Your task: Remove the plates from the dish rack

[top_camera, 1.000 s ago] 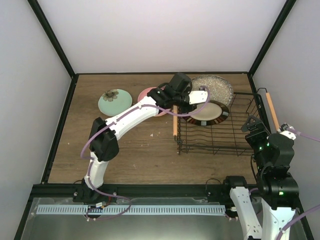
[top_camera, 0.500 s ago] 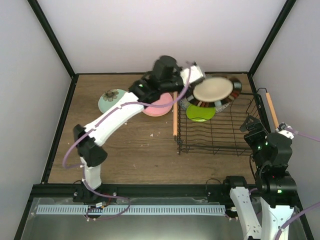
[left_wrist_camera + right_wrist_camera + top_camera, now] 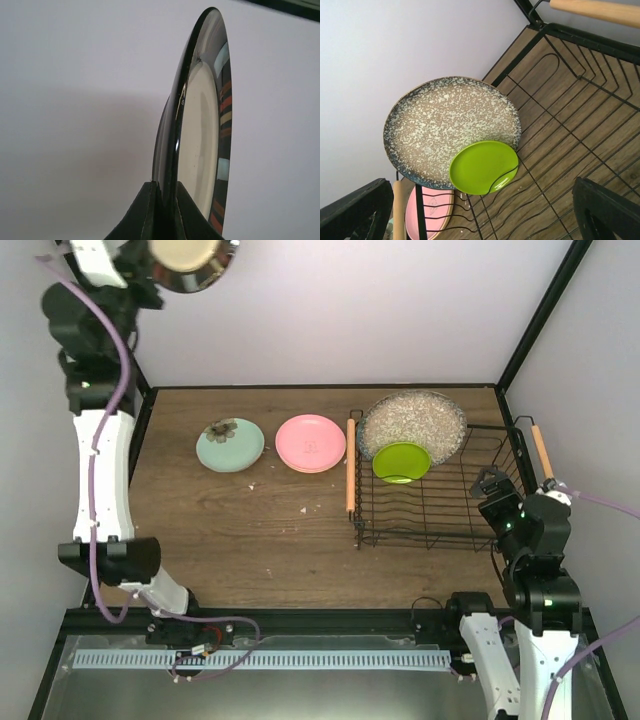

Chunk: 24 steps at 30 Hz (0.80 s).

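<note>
Left hand (image 3: 165,202) clamps the round cream dark-brown-rimmed plate (image 3: 200,150), held high at far left: mid-transfer. Next: lower it flat onto the mint plate. Right hand (image 3: 485,210) spread wide, idle.

Rack (image 3: 440,525) holds grey plate (image 3: 415,418), lime plate (image 3: 402,462); pink plate (image 3: 310,443), mint plate (image 3: 230,445) outside; cream plate (image 3: 200,150) aloft.
</note>
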Each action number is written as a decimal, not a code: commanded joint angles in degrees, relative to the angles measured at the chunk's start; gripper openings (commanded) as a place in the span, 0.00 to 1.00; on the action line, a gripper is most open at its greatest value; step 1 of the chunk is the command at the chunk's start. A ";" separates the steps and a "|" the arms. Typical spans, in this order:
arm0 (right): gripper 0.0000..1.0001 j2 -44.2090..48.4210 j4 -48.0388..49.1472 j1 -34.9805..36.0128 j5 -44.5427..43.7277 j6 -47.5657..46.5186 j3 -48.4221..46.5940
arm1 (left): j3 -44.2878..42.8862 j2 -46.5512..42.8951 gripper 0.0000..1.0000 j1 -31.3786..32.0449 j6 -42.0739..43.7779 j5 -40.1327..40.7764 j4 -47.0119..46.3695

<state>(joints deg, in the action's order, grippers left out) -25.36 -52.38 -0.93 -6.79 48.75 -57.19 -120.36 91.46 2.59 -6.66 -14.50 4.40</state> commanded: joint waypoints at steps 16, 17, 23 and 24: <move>1.00 -2.47 4.05 0.58 1.74 -0.41 0.24 | 41.78 11.69 0.04 -18.59 -37.17 -22.23 -1.06; 1.00 -2.42 3.90 0.58 1.62 -0.39 0.15 | 43.14 11.86 0.04 -18.65 -36.93 -22.53 -1.16; 1.00 -2.57 3.89 0.57 1.68 -0.32 0.24 | 47.99 13.07 0.04 -18.62 -35.35 -22.60 -1.25; 1.00 -2.65 3.97 0.58 1.78 -0.32 0.24 | 48.36 13.23 0.04 -18.63 -35.19 -22.53 -1.16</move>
<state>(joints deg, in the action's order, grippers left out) -28.32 -48.38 -0.93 -4.29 48.71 -56.01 -71.90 107.37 -15.92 -40.49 -31.75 12.84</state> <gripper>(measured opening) 0.997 0.056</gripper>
